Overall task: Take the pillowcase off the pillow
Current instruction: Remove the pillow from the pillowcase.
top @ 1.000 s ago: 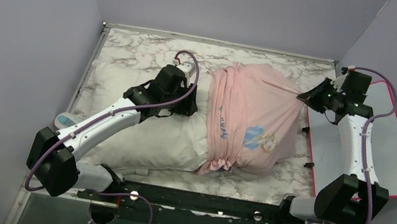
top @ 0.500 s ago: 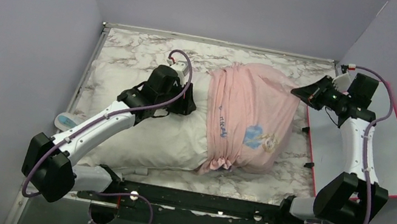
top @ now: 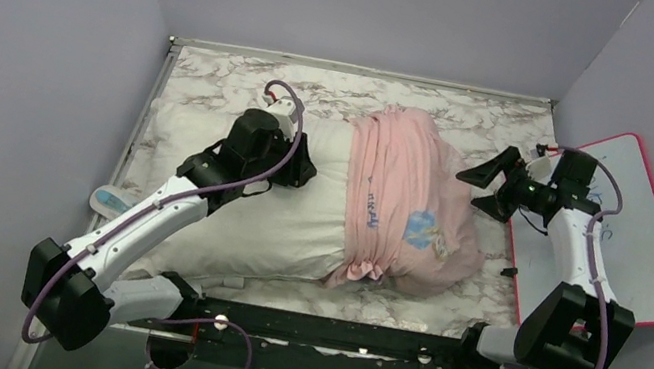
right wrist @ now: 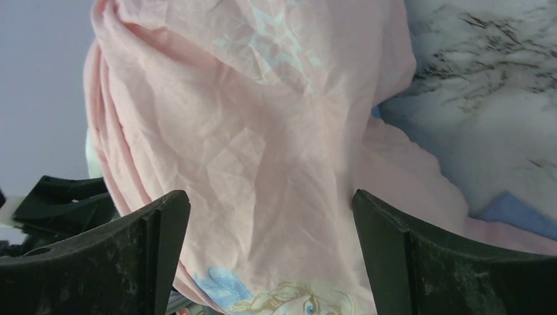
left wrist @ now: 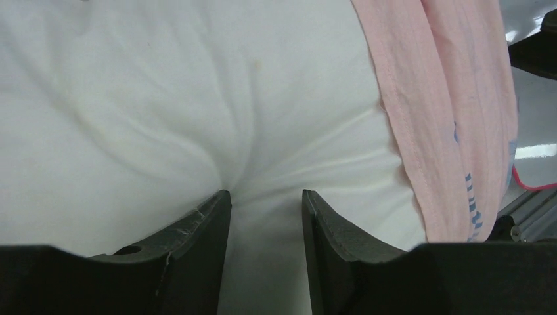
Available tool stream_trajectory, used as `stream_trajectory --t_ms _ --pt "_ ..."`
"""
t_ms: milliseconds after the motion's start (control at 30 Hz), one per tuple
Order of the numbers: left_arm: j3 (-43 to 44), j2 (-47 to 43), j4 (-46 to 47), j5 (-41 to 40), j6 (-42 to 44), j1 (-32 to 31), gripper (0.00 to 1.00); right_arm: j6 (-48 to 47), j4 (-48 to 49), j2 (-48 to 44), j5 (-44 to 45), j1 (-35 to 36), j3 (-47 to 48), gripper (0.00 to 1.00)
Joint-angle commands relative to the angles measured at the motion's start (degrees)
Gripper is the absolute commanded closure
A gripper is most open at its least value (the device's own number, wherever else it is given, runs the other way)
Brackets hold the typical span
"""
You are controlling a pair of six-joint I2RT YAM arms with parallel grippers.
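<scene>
Nearest to me, the 2 arm bases sit on a black rail [top: 327, 332] just in front of the pillow [top: 235, 219]. The pillow lies across the marble table [top: 220, 74] with its long side running left to right, and I give every place from it. Its left part is bare and white. Its right part is covered by the pillowcase [top: 407, 199], bunched into many folds with the pale pink side up. On this pink side, toward the pillow's front edge, I see blue cursive letters and a small print of a blonde princess.

At the left end of the pillow lies a small white and blue object [top: 109, 199]; I cannot tell whether it touches the pillow.

The left gripper [left wrist: 266, 197] presses down on the bare part of the pillow, toward its far edge and just left of the pillowcase hem. Its 2 fingers are partly closed and pinch a ridge of the white pillow cloth, and creases run into the gap between them.

The right gripper [top: 472, 192] is at the right end of the pillow, beside the covered part. Its jaws stand wide apart and hold nothing. The pink fabric fills the view between the fingers, but I cannot tell if they touch it.

Further right of the pillow, past this gripper, lies a pink-framed whiteboard [top: 640, 230]. Behind the pillow there is a strip of bare marble.
</scene>
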Motion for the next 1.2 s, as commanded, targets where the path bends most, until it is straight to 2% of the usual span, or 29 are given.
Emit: stream_trajectory --t_ms 0,67,167,267,367,533,600,700,733,833,867,900,1033,1167 --pt "0.4 -2.1 -3.1 -4.5 1.7 0.7 0.49 -2.5 -8.0 -6.2 10.1 -0.4 -1.0 0.0" --pt "1.7 -3.2 -2.8 -4.2 -1.7 1.5 0.39 -2.2 -11.0 -9.9 15.2 -0.4 -2.2 0.0" --pt "0.0 -7.2 3.2 -0.4 -6.2 2.5 0.29 -1.2 -15.4 -14.7 19.9 -0.4 -4.6 0.0" --pt "0.6 -8.4 4.2 2.8 -6.8 3.1 0.2 0.0 -18.4 -18.5 17.5 -0.4 -7.9 0.0" --pt "4.9 -6.1 -1.2 7.0 -5.1 3.6 0.19 2.1 -19.8 -21.4 13.6 -0.4 -12.5 0.0" --pt "5.8 -4.7 -4.8 23.1 -2.8 3.9 0.18 5.2 -19.0 -23.4 7.9 -0.4 -21.0 0.01" --pt "5.3 -4.4 -6.5 29.2 -1.3 3.9 0.16 6.9 -15.0 -23.8 3.0 -0.4 -24.3 0.06" --pt "2.8 -4.9 -9.4 33.0 -1.4 2.9 0.15 13.0 -1.5 -23.4 -5.9 -0.4 -29.6 0.26" --pt "1.6 -5.7 -9.5 33.3 -2.3 1.9 0.15 15.3 3.0 -22.6 -7.6 -0.3 -30.1 0.36" --pt "-1.4 -8.3 -9.6 31.4 -4.8 -2.9 0.15 19.5 11.5 -19.7 -8.6 0.1 -28.9 0.7" --pt "-1.9 -8.7 -10.1 30.0 -5.7 -6.3 0.15 20.4 13.3 -18.8 -7.6 0.6 -27.9 0.8" --pt "-2.1 -8.8 -11.3 27.3 -6.7 -9.3 0.15 21.3 14.9 -18.1 -7.1 0.9 -26.9 0.86" --pt "-1.1 -8.9 -16.0 11.7 -11.6 -21.9 0.16 22.6 18.5 -16.0 -4.5 2.3 -23.4 0.87" --pt "-2.5 -10.8 -17.2 -1.8 -22.4 -31.6 0.17 22.1 18.1 -15.7 -1.5 2.5 -21.6 0.87"
